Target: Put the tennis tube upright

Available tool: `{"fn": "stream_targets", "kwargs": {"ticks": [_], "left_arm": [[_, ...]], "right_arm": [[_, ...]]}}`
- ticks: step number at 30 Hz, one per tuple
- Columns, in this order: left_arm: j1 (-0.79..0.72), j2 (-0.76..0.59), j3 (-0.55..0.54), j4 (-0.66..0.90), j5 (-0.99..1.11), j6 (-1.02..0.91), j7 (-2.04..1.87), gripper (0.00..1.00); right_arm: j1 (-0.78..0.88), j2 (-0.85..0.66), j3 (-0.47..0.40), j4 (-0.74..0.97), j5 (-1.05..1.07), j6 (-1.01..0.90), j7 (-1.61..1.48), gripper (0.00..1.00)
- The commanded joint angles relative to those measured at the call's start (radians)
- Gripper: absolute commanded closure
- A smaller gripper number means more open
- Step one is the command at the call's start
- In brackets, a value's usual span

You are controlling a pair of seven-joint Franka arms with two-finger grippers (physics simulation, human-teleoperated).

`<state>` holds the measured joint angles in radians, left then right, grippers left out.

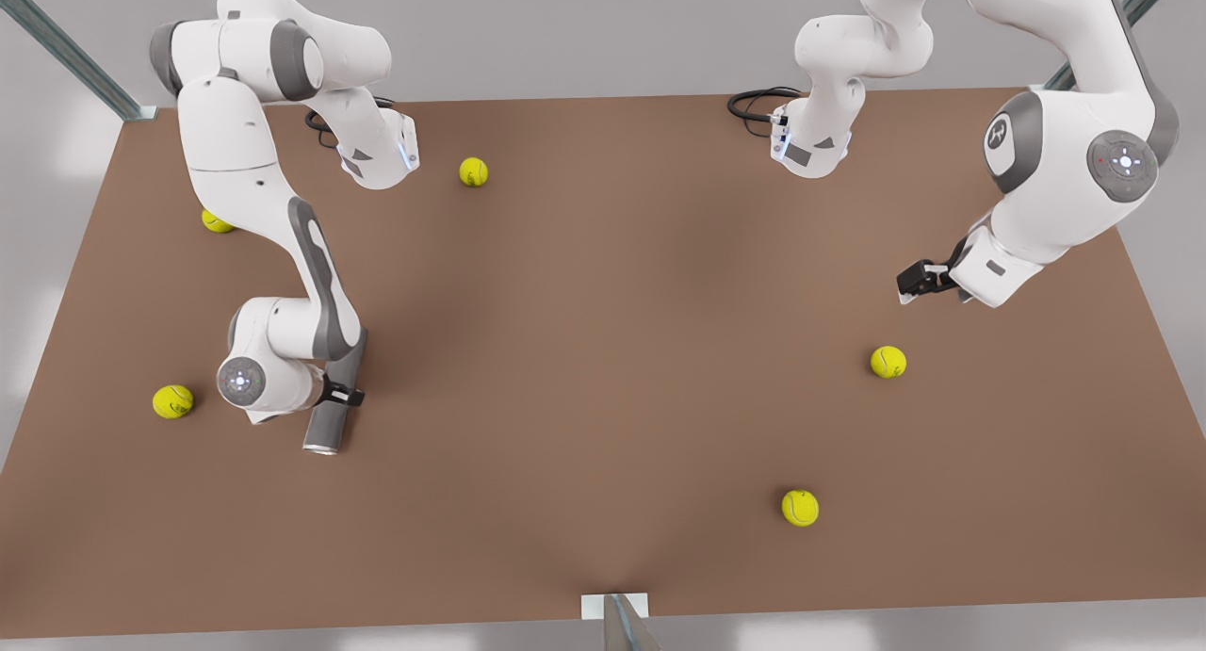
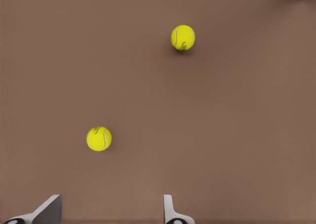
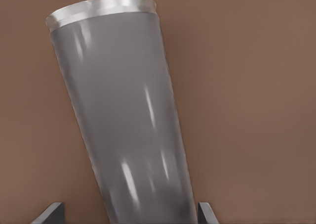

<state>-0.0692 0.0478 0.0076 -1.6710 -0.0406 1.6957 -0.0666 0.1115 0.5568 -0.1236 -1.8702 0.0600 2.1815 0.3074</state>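
With the tennis tube (image 1: 332,408) between its fingers, the right claw (image 1: 345,396) is open; the left claw (image 1: 910,282) waits spread.

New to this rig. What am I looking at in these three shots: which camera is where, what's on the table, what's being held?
Simulator renders of two white Franka arms over a brown table. The front view looks down from above. The other two come from cameras on the wrists.

The right wrist view looks along the grey tennis tube, so the right gripper is the one at the front view's left, open around the tube, silvery rim away from the wrist, with the tube tilted.

The left gripper, at the front view's right, is open and waiting above two tennis balls. Three more balls lie around the right arm.
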Motion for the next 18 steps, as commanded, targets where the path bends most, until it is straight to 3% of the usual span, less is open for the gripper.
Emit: {"fn": "stream_targets", "kwargs": {"ticks": [1,18], "left_arm": [[-0.004,0.0,0.0,0.0,0.001,0.001,-0.007,0.0],[-0.006,0.014,-0.006,0.0,0.001,0.001,-0.013,0.0]], "right_arm": [[-0.001,0.005,-0.001,-0.006,0.001,0.007,0.13,0.0],[-0.01,0.044,-0.001,-0.018,0.001,0.014,0.032,0.0]]}}
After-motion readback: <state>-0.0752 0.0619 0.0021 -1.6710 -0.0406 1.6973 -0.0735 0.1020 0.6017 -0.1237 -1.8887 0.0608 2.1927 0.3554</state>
